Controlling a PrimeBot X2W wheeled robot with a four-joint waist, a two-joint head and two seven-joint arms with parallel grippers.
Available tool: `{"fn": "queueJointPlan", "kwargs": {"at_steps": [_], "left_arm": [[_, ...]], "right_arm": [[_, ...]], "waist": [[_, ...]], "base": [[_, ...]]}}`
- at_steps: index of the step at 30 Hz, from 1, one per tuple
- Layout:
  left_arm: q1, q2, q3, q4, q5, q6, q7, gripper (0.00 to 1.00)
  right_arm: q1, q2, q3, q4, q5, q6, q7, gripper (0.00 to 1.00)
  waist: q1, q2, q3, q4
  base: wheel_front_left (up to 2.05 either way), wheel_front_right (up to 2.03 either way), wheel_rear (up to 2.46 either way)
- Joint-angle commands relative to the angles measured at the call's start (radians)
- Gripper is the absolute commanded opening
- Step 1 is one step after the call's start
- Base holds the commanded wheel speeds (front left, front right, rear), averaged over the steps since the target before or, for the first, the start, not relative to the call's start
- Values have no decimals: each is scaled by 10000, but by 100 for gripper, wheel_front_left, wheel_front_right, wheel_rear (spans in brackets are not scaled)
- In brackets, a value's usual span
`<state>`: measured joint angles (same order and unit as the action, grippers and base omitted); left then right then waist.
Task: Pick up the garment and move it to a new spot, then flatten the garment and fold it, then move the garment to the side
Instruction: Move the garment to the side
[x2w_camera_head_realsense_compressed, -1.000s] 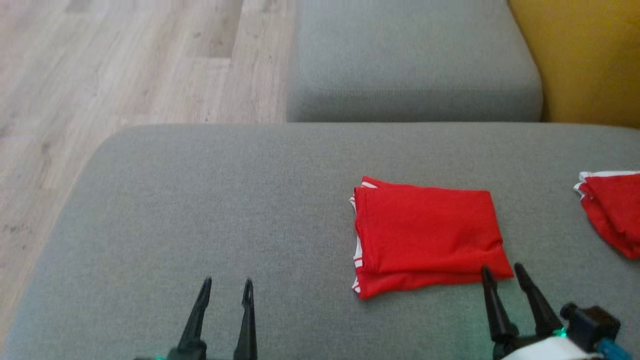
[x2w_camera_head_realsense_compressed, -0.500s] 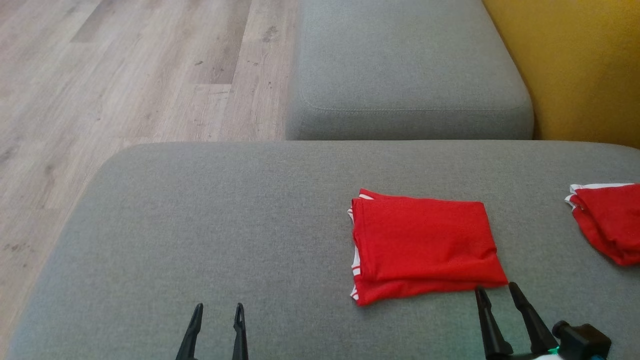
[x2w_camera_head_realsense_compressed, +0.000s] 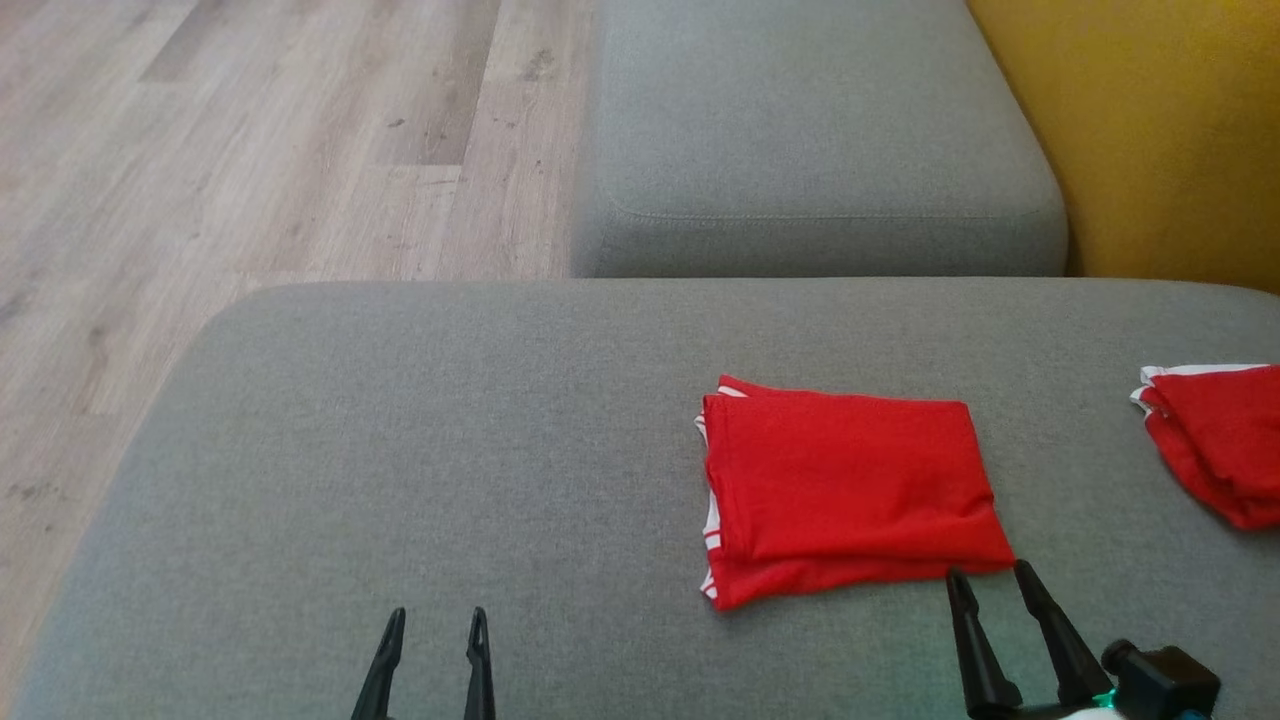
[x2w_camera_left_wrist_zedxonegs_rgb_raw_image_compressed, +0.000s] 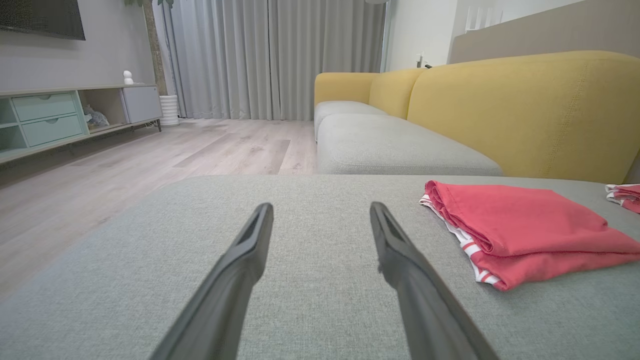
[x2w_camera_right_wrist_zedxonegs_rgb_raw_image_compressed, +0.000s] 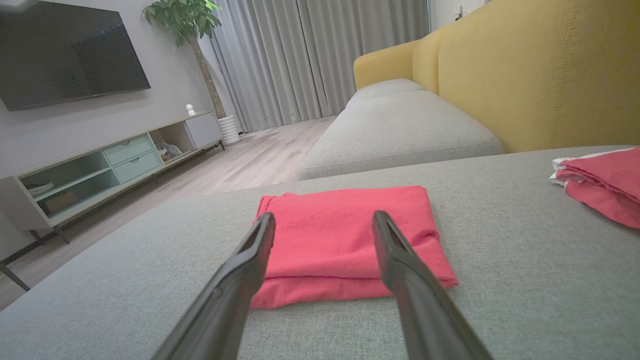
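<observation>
Neatly folded, the red garment (x2w_camera_head_realsense_compressed: 850, 480) lies on the grey cushion (x2w_camera_head_realsense_compressed: 400, 450).

probably a home living room: yellow-backed sofa (x2w_camera_right_wrist_zedxonegs_rgb_raw_image_compressed: 550, 75), wall tv (x2w_camera_right_wrist_zedxonegs_rgb_raw_image_compressed: 65, 50), low cabinet (x2w_camera_right_wrist_zedxonegs_rgb_raw_image_compressed: 100, 170), long curtains (x2w_camera_right_wrist_zedxonegs_rgb_raw_image_compressed: 310, 55), potted plant (x2w_camera_right_wrist_zedxonegs_rgb_raw_image_compressed: 187, 17).

I see a broad grey fabric sofa seat (x2w_camera_head_realsense_compressed: 400, 450), folded red white-striped garment (x2w_camera_head_realsense_compressed: 850, 480) flat on it, second red cloth bundle (x2w_camera_head_realsense_compressed: 1215, 440) far right

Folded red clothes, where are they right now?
In the head view the folded red garment lies on the grey cushion, right of middle, just beyond the open right gripper; a second red garment lies apart at the right edge.
</observation>
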<state>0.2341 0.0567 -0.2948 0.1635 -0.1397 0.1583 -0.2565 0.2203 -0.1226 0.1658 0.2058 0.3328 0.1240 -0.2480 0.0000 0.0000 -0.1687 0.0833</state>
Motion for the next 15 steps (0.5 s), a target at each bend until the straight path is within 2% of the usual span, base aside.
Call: {"fn": "queueJointPlan", "kwargs": {"at_steps": [1,9,15], "left_arm": [[-317,-64,314,-313,-7,24,-53,100],[-440,-64,249,-499,140,28,-53,100],[-630,-64,108,-693,251,59,-53,100]], "right_arm": [[-220,-89,183,-358,-109,67,-137,100],[-333,-105,10,-324,-115,67,-137,100],[-977,-237,-133,34,-22,67,-137,100]], "waist": [[0,0,36,13],[0,0,365,74],[0,0,956,93]], "base": [[0,0,0],[0,0,0],[0,0,0]]}}
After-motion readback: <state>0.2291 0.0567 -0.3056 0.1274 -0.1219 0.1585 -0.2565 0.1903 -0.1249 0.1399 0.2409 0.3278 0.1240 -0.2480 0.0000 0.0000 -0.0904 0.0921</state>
